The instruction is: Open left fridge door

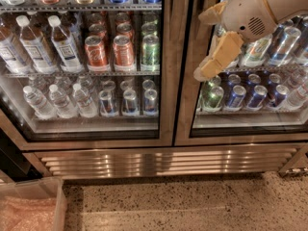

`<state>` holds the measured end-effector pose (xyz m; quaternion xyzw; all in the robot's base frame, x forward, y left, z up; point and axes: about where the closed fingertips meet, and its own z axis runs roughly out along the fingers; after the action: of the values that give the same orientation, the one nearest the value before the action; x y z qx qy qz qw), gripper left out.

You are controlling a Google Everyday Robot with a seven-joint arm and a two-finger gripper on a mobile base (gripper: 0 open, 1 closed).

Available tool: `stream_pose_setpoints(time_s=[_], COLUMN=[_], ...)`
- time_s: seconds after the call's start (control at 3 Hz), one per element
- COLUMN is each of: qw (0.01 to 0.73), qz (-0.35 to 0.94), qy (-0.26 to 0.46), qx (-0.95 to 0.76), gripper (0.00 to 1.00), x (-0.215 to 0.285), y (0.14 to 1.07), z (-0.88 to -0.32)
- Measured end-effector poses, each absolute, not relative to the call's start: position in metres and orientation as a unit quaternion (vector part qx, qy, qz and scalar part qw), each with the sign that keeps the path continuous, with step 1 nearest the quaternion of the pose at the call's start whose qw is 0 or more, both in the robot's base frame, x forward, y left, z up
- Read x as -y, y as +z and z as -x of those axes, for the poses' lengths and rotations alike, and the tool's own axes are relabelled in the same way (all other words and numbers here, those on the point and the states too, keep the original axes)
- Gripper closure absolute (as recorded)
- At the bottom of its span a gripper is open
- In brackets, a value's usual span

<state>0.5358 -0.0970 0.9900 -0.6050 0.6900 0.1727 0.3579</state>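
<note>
The left fridge door point(167, 71) fills the view from 9 to 12 o'clock. It is shut, its steel frame meeting that of the right door point(185, 81). Water bottles point(57, 100) and red cans point(109, 52) show behind its glass. The gripper point(204, 44) hangs at 2 o'clock, in front of the right door's glass edge. Its tan fingers point(219, 57) are spread apart and grasp nothing. A louvred grille point(163, 160) runs below both doors.
</note>
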Motion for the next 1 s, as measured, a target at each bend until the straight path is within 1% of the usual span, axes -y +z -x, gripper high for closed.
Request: stream_pose_setpoints(time_s=[0.33, 1.0], qw=[0.376, 0.371], qz=[0.610, 0.618], qy=[0.151, 0.160], qx=[-0.681, -0.674], gripper=[0.00, 0.00], x=[0.0905, 0.0846], y=[0.9975, 0.9980], z=[-0.5507, -0.5469])
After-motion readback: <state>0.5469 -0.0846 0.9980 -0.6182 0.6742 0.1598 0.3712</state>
